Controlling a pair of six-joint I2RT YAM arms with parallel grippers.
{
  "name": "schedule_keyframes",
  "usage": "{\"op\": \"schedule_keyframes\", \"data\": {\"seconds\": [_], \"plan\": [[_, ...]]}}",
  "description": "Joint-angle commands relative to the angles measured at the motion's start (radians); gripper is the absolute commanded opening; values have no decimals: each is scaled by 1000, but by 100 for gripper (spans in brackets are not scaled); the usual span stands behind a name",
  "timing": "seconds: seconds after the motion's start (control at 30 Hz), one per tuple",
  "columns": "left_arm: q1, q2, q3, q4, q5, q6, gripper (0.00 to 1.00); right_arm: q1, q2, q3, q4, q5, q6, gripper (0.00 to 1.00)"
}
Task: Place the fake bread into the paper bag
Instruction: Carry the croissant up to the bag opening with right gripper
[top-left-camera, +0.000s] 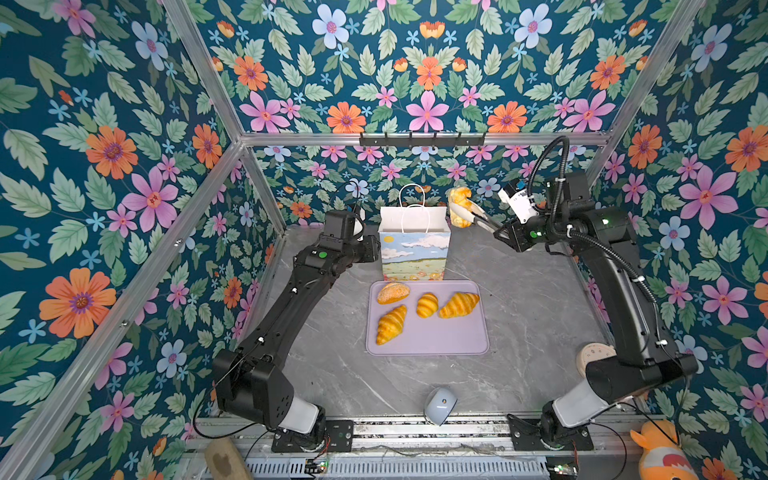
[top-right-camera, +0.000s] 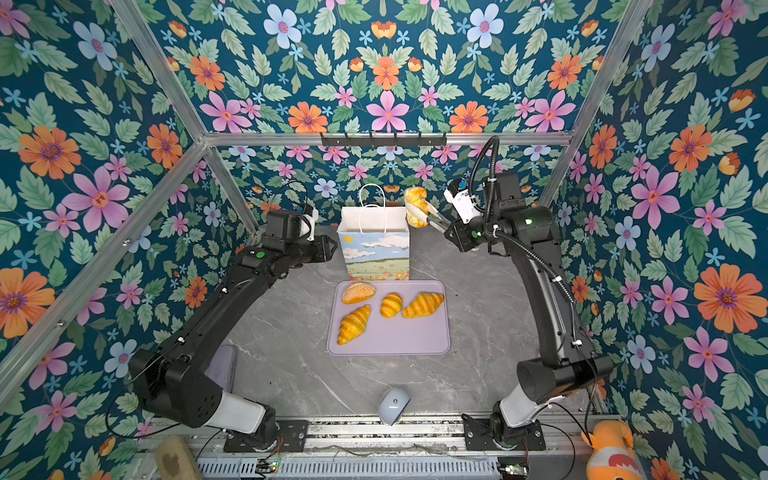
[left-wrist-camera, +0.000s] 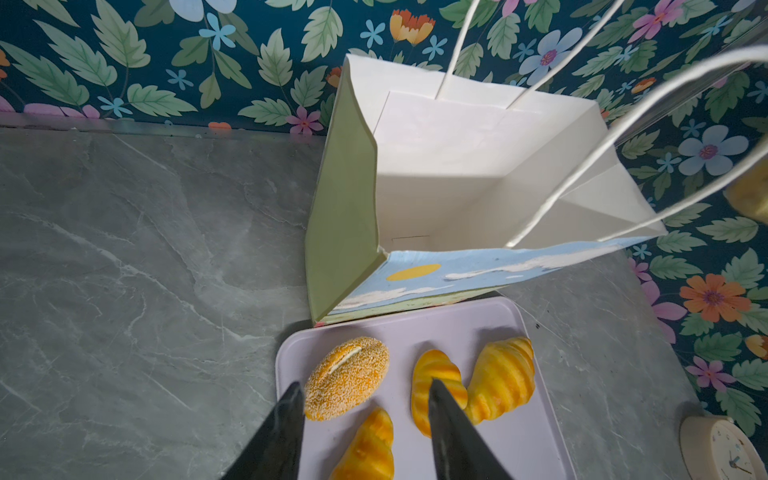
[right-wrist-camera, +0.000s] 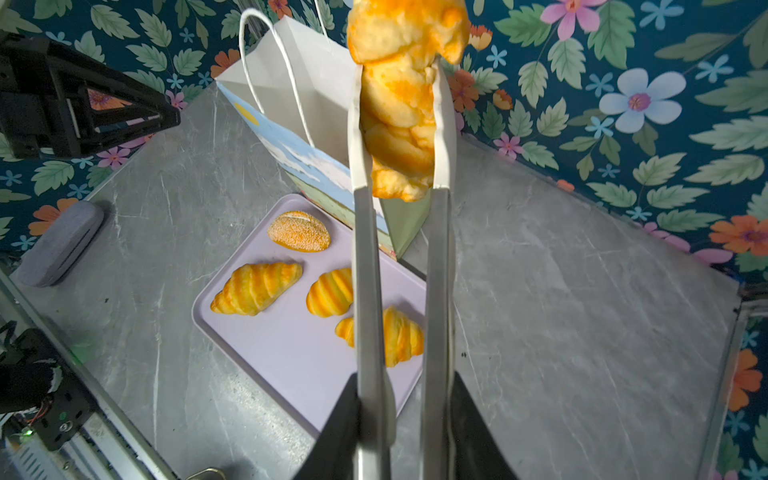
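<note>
Out past the right pincer (right-wrist-camera: 403, 376), which was pressed together on the handle end of metal tongs (right-wrist-camera: 365, 249), a piece of fake bread (right-wrist-camera: 399, 104) hung pinched between the white tong tips. It was raised in the air just beside the rim of the paper bag (top-left-camera: 415, 249) and not yet over its mouth. Its puckered surface under the tips suggested soft, light foam that squashes readily. A hold across its middle, as here, looked safest, since the glossy skin could slip from a grip near an end.

The left pincer (left-wrist-camera: 365, 384) was spread and empty, hovering beside the bag's opposite side. Below both pincers, on a lilac tray (top-left-camera: 440, 340) on the bench (top-left-camera: 519, 311), lay a seeded bun (top-left-camera: 392, 292), a ridged roll (top-left-camera: 427, 304), a croissant (top-left-camera: 459, 304) and a second croissant (top-left-camera: 390, 324), the roll and one croissant close together. The bag stood upright and open right at the tray's edge. Its white interior appeared empty, though part of its floor was hidden behind the near wall.
</note>
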Motion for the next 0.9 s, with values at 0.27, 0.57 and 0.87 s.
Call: {"op": "schedule_keyframes", "data": {"seconds": [0.27, 0.57, 0.87], "plan": [[1, 16, 40, -28, -9, 3, 50, -1, 200, 230, -48, -146, -165, 25], [1, 20, 47, -40, -13, 0, 50, -1, 289, 328, -125, -239, -250, 25], [1, 29, 59, -45, -16, 1, 50, -2, 337, 352, -159, -199, -306, 25]]}}
